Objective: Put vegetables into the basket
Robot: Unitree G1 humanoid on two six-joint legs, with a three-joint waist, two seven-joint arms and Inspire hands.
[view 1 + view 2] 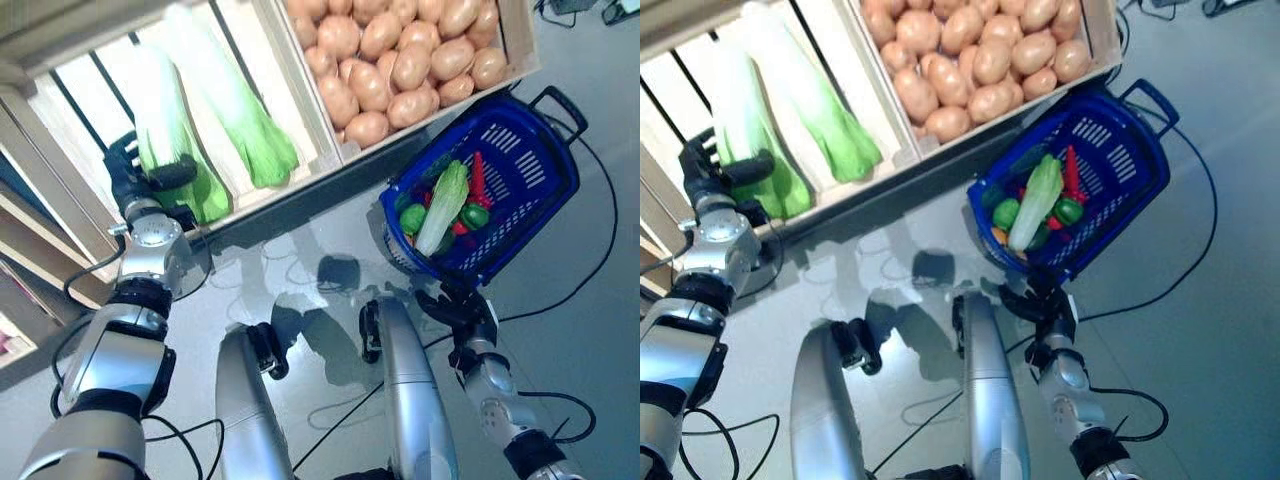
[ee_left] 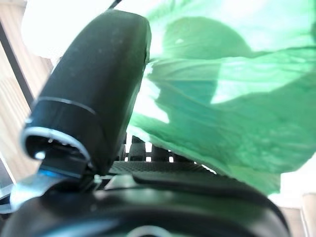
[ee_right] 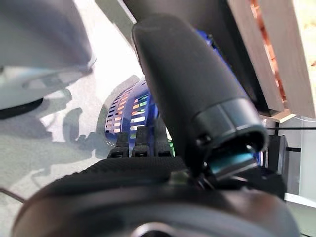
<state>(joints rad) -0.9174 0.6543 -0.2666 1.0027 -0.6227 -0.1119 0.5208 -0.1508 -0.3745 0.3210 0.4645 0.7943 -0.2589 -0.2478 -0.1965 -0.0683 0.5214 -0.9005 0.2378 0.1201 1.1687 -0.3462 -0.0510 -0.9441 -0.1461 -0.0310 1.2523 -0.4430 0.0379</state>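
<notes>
The left hand (image 1: 135, 175) has its thumb and fingers clamped on a cabbage (image 1: 165, 130) at the crate's (image 1: 60, 110) front edge. A second cabbage (image 1: 235, 105) lies beside it, then potatoes (image 1: 395, 60). The right hand (image 1: 455, 305) sits under the blue basket's (image 1: 545, 165) near rim, fingers spread open; another cabbage (image 1: 443, 205) lies inside.

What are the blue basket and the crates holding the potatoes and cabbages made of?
The blue basket looks like moulded plastic: glossy, even colour, with a grid of slots in its wall and a dark handle. The crates look like pale unfinished wood: flat slats with gaps and a matte, grainy face. The left hand is at a cabbage in one crate.
</notes>
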